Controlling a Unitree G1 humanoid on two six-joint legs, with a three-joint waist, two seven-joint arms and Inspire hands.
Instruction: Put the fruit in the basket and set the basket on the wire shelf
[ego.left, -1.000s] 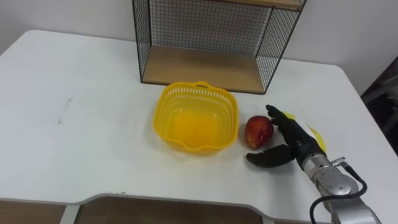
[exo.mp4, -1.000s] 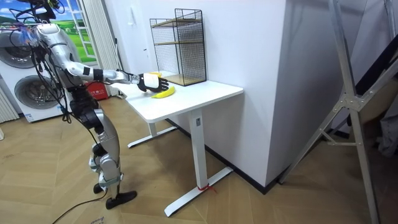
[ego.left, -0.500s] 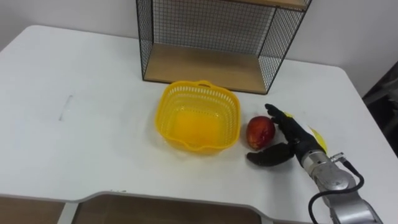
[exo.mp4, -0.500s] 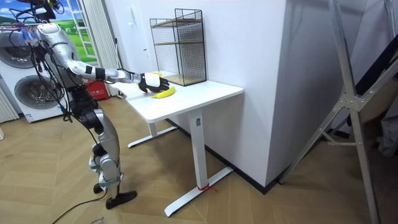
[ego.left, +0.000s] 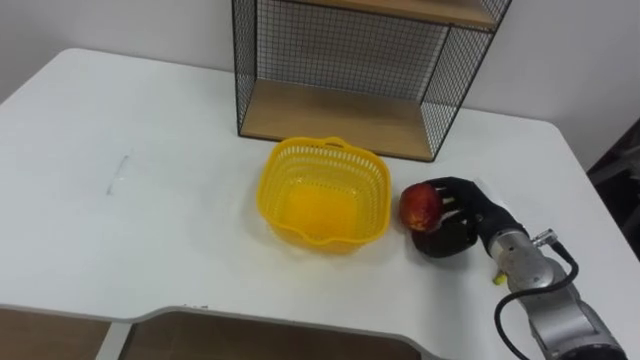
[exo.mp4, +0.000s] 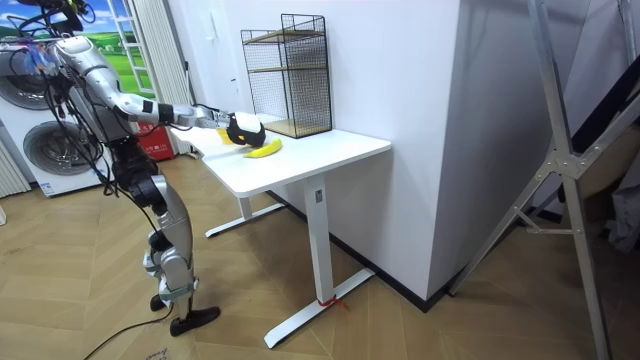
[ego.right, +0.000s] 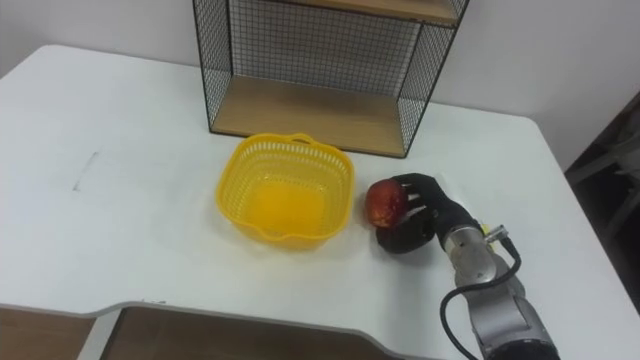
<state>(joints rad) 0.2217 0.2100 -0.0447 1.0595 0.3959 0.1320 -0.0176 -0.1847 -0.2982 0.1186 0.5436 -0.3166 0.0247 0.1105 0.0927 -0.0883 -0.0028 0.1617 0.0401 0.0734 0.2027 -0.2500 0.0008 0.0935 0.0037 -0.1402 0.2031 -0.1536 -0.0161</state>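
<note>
Right hand (ego.left: 455, 225) was curled round the red fruit (ego.left: 421, 206), just right of the yellow basket (ego.left: 272, 195) rim. Wire shelf (ego.left: 330, 112) stood close behind the basket. Desk (ego.left: 150, 220) left half was open.

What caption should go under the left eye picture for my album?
The robot's right hand curls round a red round fruit beside the yellow plastic basket on a white table.

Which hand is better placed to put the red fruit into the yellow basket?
The right. The right hand has its fingers curled round the red fruit, close beside the yellow basket, on its right side. A short move leftward should bring the fruit over the basket.
</note>
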